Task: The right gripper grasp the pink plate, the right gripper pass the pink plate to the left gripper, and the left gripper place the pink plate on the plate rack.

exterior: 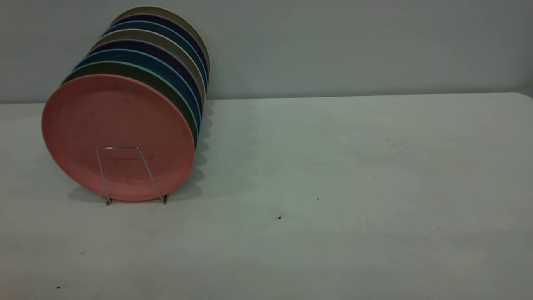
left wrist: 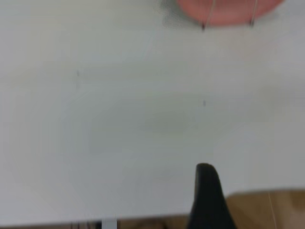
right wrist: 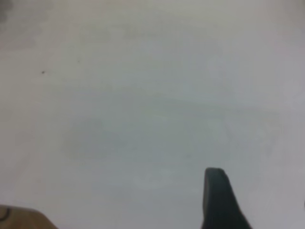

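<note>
The pink plate stands upright in the front slot of the plate rack, behind its front wire loop, at the table's left. Its lower edge also shows in the left wrist view, with the rack's wire feet in front of it. Neither arm shows in the exterior view. My left gripper shows only as a black tip over the table's near edge, far from the plate. My right gripper shows only as a black tip over bare table, with no plate in its view.
Several more plates stand in the rack behind the pink one: a green one, blue ones and beige ones. A grey wall runs behind the white table. Wooden floor shows past the table edge.
</note>
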Motion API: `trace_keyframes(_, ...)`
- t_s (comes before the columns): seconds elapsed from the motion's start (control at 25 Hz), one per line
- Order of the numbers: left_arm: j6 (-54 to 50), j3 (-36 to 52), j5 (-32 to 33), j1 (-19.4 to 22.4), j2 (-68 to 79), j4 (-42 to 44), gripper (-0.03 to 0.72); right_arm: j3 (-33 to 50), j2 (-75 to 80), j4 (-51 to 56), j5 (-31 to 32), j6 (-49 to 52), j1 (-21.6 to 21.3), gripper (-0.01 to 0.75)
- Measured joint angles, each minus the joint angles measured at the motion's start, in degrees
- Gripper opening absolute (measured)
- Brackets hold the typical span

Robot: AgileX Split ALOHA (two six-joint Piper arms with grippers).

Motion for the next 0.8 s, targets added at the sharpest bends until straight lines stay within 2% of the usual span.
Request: trace_keyframes(0.8, 0.0, 0.0, 0.8, 0.0, -2.1, 0.0, 0.542, 0.0, 0.0, 0.0, 0.0, 0.0, 0.0, 0.44)
